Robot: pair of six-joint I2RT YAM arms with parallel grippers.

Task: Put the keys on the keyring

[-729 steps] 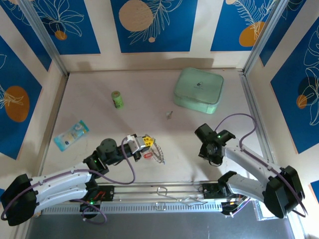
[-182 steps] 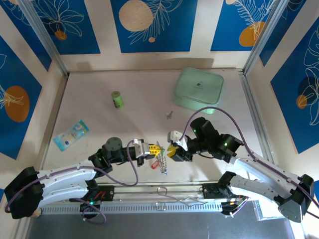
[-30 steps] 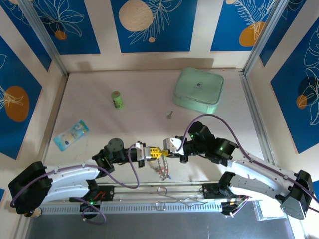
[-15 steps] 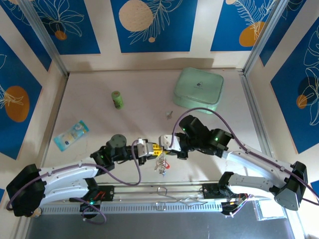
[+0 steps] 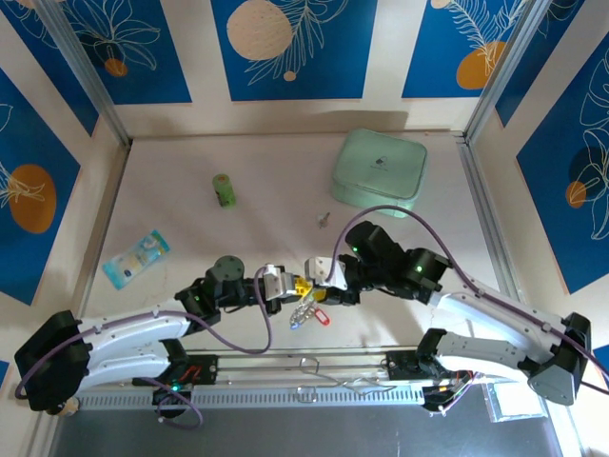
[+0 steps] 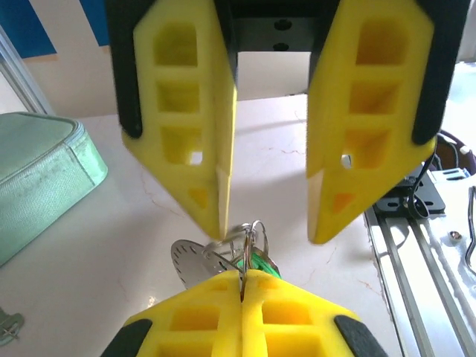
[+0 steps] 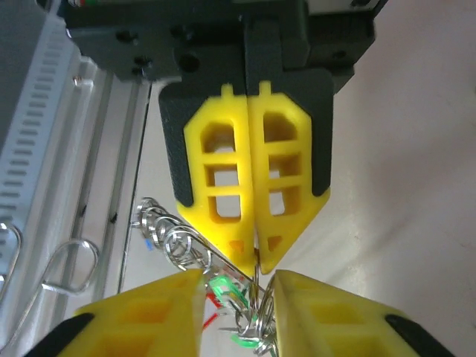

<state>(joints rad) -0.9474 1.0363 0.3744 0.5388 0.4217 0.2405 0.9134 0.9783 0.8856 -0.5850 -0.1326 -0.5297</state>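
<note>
1. We saw the left gripper (image 6: 242, 274) clamped tight on the keyring (image 7: 172, 242), tagged keys (image 5: 306, 314) dangling beneath.
2. The right gripper (image 7: 234, 279) stood partly open just beside it, holding nothing.
3. Farther out lay a plain silver key (image 5: 324, 220); we judged threading midway, and fetching that key next.

The left gripper (image 6: 242, 277) pinches the keyring (image 6: 251, 236) at its tips; just ahead, the right gripper (image 6: 271, 235) straddles it with 2 spread fingers.

Pale, faintly veined bench (image 5: 171, 195), walled by blue panels (image 5: 328, 76) printed with white leaves and orange discs; evenly lit.
</note>
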